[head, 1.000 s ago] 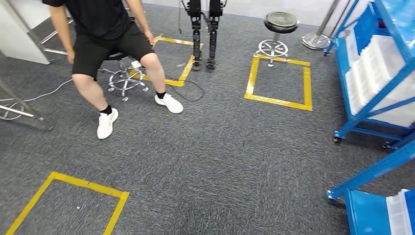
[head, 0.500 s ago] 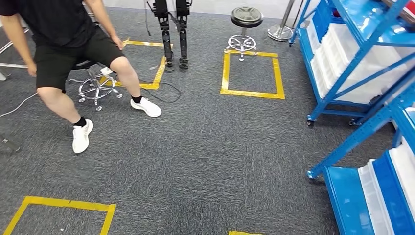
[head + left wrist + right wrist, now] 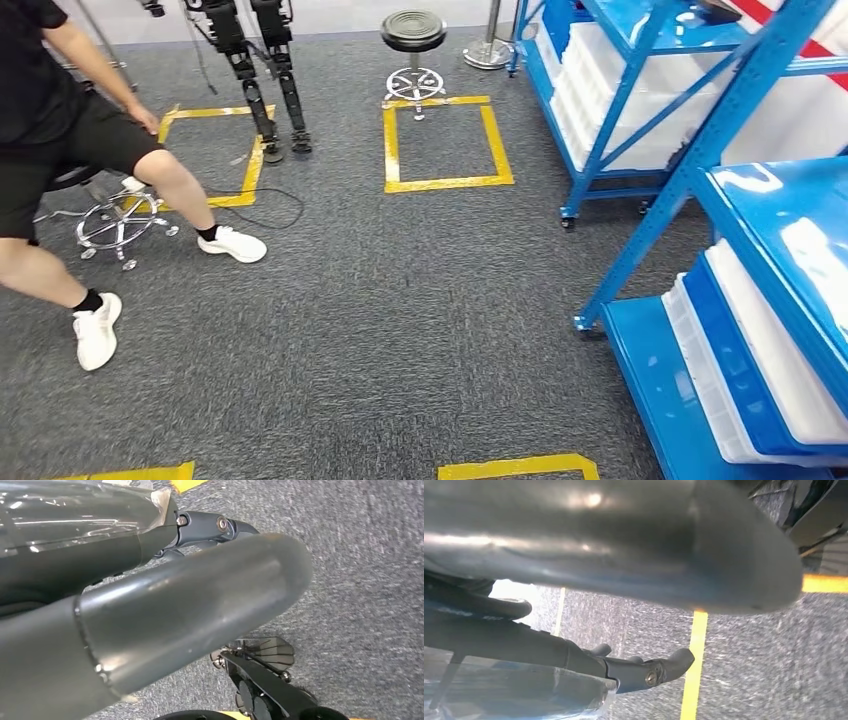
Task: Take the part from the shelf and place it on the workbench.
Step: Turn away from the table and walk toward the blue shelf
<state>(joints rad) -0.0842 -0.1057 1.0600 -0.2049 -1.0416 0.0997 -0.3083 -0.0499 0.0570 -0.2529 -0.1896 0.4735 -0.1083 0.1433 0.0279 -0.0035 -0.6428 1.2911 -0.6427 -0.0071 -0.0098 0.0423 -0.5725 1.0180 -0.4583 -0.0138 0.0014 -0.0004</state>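
The left hand has a thick, smooth grey thumb with a rounded tip, glossy and lightly scuffed, joined to a wider base at a visible seam. Behind it lie darker blue-grey fingers with a silver screw at a pivot, beside a shiny clear-wrapped cover. The right hand looks the same: a broad glossy grey thumb, dark fingers with a brass-coloured screw, and clear film over the cover.
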